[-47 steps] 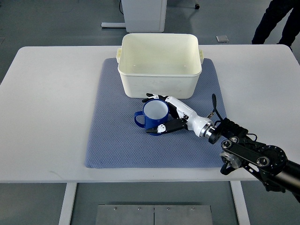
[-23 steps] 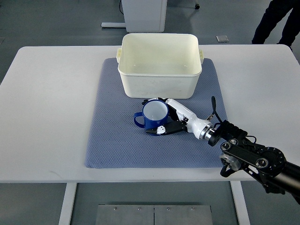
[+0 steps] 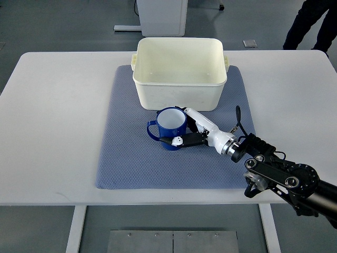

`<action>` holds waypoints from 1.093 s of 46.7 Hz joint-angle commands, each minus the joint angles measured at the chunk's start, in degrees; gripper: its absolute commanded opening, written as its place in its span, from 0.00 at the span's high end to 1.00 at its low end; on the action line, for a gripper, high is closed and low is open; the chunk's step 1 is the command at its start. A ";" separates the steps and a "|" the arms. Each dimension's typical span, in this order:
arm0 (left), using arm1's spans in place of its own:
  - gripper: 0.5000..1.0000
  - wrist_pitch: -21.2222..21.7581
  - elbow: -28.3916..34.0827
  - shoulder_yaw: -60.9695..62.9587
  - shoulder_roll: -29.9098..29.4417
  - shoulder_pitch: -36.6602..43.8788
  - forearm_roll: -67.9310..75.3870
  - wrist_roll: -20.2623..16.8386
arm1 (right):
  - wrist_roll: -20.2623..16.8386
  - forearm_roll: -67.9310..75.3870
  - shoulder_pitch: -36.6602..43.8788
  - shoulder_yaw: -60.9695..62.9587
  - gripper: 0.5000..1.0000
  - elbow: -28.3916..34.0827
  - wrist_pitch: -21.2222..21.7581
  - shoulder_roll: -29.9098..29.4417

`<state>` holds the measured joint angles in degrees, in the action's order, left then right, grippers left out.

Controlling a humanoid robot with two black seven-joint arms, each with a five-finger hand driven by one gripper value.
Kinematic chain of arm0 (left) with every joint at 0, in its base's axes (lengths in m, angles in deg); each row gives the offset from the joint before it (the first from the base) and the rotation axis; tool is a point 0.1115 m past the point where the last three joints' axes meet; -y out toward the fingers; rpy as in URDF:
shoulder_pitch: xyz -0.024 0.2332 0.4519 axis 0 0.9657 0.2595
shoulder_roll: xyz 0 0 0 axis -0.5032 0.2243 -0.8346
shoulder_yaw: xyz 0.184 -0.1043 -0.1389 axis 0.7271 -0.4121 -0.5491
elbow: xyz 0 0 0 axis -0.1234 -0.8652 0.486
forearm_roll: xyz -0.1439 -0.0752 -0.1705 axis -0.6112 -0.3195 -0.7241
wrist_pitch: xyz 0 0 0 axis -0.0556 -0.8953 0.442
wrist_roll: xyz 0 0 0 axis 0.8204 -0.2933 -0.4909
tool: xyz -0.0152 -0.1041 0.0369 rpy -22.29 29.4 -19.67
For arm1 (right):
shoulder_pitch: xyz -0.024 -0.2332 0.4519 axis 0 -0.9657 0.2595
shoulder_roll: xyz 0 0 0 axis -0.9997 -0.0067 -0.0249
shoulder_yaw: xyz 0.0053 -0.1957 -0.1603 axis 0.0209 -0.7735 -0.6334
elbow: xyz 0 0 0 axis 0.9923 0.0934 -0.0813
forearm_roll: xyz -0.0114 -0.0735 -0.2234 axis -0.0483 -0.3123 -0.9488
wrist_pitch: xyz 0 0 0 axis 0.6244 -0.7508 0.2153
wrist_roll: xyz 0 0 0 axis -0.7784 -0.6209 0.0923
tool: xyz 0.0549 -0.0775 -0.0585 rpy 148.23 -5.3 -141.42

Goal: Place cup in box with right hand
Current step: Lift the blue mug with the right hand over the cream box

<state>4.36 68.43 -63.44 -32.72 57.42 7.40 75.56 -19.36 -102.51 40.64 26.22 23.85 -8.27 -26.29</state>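
- Grey floor surrounds a white bench, seen steeply from above in the one top view; a blue-grey textured mat covers its middle, and a person's dark trouser legs stand at the far right corner, well clear of the work.
- On the far half of the mat sits the cream plastic box, open-topped, with nothing visible inside it.
- Just in front of the box's near wall is the blue mug, white inside, upright, its handle pointing to the picture's left.
- Right robot hand reaches in from the lower right on a white forearm and black wrist joints; its fingers are wrapped round the mug's right and near sides, so it is closed on the mug. No left arm shows.
- Compared with a second ago, the mug has shifted a little up and left in the picture: its rim nearly meets the box's front wall, as it already did then. The hand has travelled with it, grip unchanged.
- My reading is that the carry has begun: the mug is grasped and probably just lifted, though whether its base has left the mat cannot be told from above.
- What remains is to raise it above the rim, bring it over the opening and let go; the near wall is the obstacle, since too low a path would knock the mug against it.
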 commanded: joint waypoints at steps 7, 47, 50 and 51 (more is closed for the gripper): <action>0.00 0.02 0.00 -0.02 0.00 0.00 0.00 0.00 | -0.27 0.09 2.88 0.11 1.00 8.21 0.00 6.64; 0.00 -0.06 0.00 -0.02 0.00 0.00 0.00 0.00 | -10.99 8.52 24.06 5.74 1.00 1.20 -1.41 8.59; 0.00 0.02 0.00 -0.02 0.00 0.00 0.00 0.00 | -11.08 8.52 24.68 5.74 1.00 -1.61 -1.85 6.22; 0.00 0.02 0.00 -0.02 0.00 0.00 0.00 0.00 | -11.17 8.44 24.85 5.65 1.00 -2.49 -1.85 5.51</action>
<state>4.36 68.44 -63.45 -32.71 57.41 7.40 75.57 -30.45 -94.00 64.94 31.97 23.88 -9.90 -18.68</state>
